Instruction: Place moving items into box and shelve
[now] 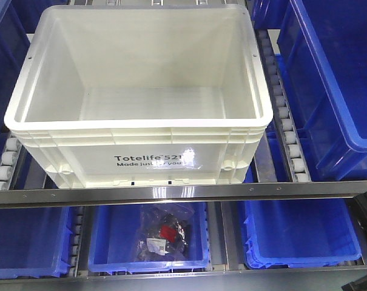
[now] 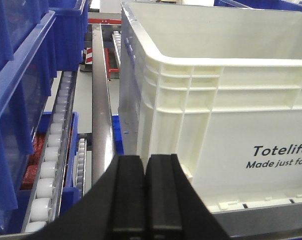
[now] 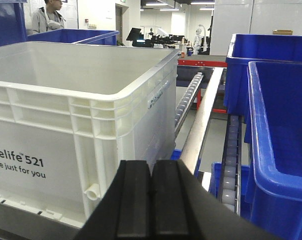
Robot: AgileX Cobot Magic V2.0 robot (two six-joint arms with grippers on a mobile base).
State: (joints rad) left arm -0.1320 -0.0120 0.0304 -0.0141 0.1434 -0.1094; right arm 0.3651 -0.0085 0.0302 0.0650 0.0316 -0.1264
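Observation:
The box [image 1: 141,124] is a large white crate printed "Totelife 521". It stands on the upper shelf level behind a metal rail, and what I see of its inside is bare. The moving items are out of view in every frame. My left gripper [image 2: 145,160] is shut with nothing in it, low in front of the box's [image 2: 190,75] front-left corner. My right gripper [image 3: 151,165] is also shut and holds nothing. It sits just off the front-right corner of the box [image 3: 91,100].
Blue bins [image 1: 335,91] flank the box, with roller tracks [image 1: 286,121] between them. A metal front rail [image 1: 171,193] runs across below the box. In the lower row, the middle blue bin [image 1: 104,242] holds a bag of dark parts [image 1: 164,236]. A person [image 3: 48,15] stands far behind.

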